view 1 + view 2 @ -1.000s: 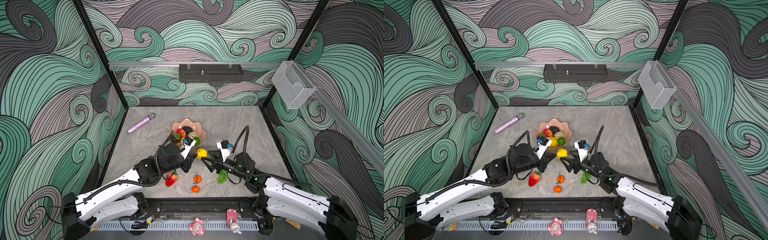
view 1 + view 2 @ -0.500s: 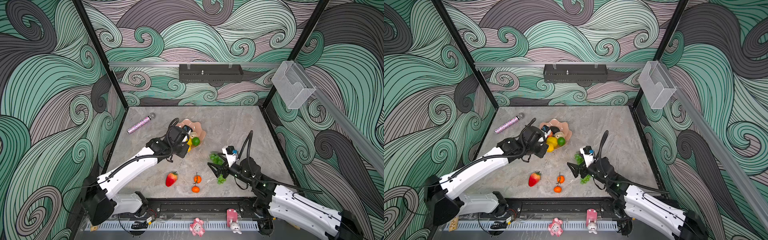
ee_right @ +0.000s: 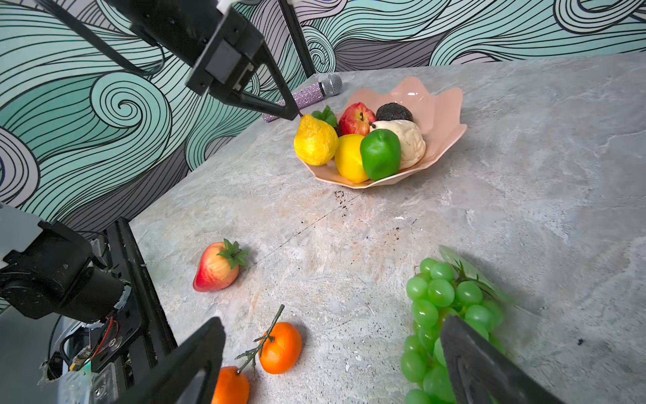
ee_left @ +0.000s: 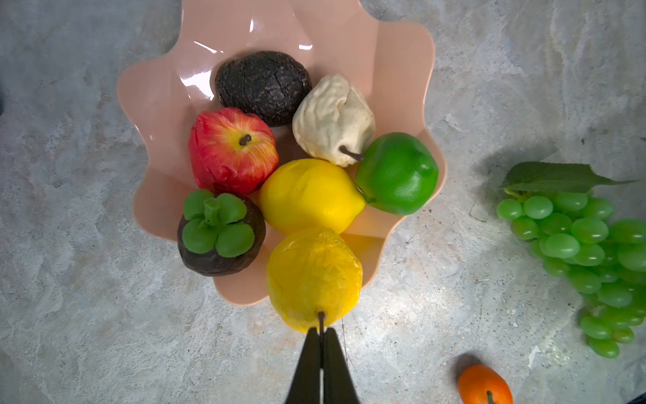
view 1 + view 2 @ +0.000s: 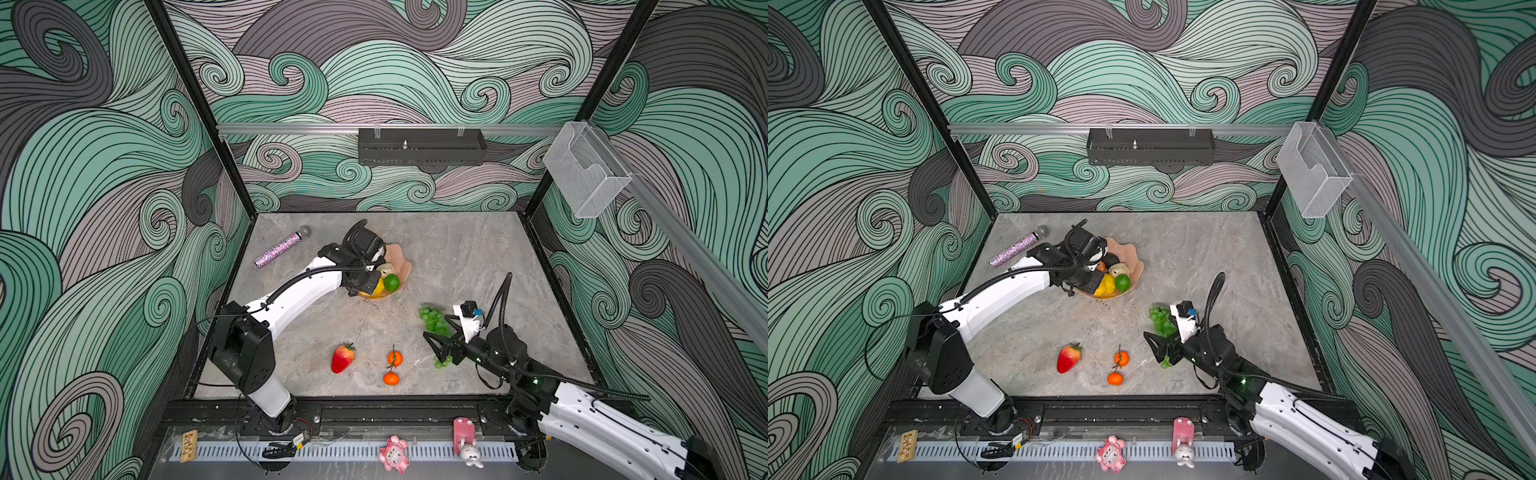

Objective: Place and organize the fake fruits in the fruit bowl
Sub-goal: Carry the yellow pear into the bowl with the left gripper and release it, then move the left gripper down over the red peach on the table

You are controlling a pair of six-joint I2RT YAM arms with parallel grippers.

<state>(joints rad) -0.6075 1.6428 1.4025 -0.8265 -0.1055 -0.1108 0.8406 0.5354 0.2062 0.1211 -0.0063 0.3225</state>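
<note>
Grey tabletop [image 5: 457, 257], wrinkled yellow pear [image 4: 314, 276]

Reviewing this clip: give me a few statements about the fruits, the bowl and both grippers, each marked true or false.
1. The left gripper is shut on the stem of the wrinkled yellow plastic pear. True.
2. The bunch of green plastic grapes lies in the glossy salmon-pink scalloped bowl. False: it lies on the grey stone-look table, outside the bowl.
3. The right gripper is clamped on a tangerine. False: its jaws stand open, holding nothing.
4. The red plastic strawberry lies on the table, apart from the bowl. True.
</note>
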